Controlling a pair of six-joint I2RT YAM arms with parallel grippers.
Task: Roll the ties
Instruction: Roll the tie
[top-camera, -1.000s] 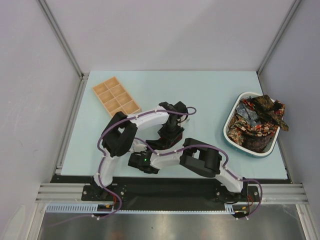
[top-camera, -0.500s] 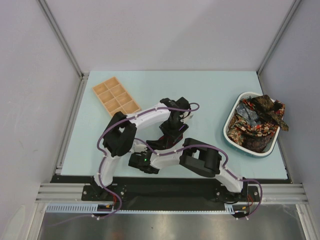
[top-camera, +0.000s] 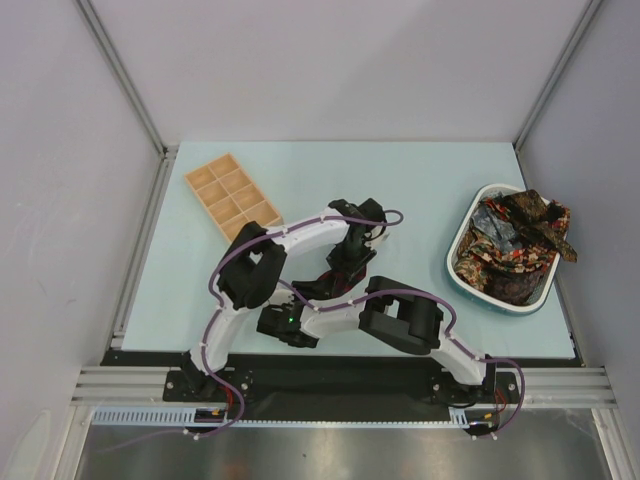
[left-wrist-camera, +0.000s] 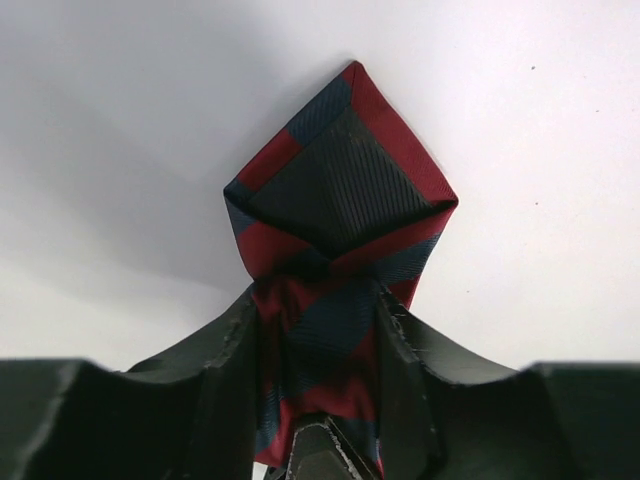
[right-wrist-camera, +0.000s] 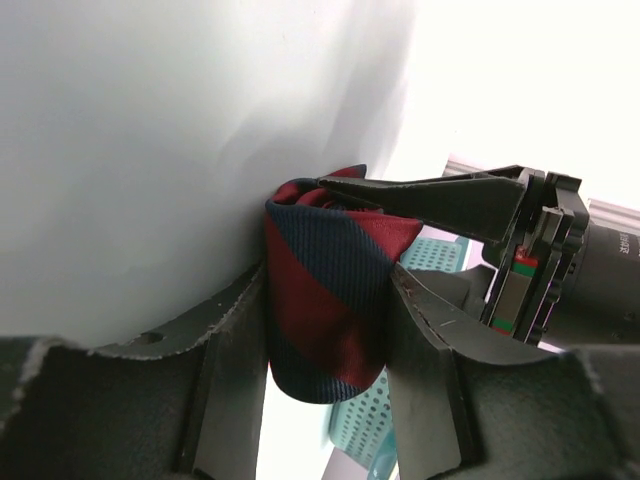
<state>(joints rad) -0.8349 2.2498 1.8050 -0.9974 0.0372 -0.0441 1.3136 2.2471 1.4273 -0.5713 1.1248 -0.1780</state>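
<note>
The dark navy tie with red stripes (left-wrist-camera: 340, 190) is held between both grippers. In the left wrist view its pointed tip sticks out past my left gripper (left-wrist-camera: 320, 380), which is shut on the fabric. In the right wrist view a rolled part of the tie (right-wrist-camera: 325, 300) sits between the fingers of my right gripper (right-wrist-camera: 330, 330), which is shut on it; the left gripper's fingers (right-wrist-camera: 440, 200) touch the roll from above. In the top view both grippers meet at mid-table (top-camera: 315, 290) and hide the tie. Several other ties (top-camera: 520, 240) lie heaped in a basket.
A white and teal basket (top-camera: 462, 240) holding the tie heap stands at the right edge. A wooden compartment tray (top-camera: 232, 193) lies at the back left. Both arms are folded over the near middle of the light blue table (top-camera: 420, 180).
The left arm's elbow and wrist have shifted a little to the right. The right arm has barely moved. The left gripper has just shut on the tie; the right one stays shut on it.
</note>
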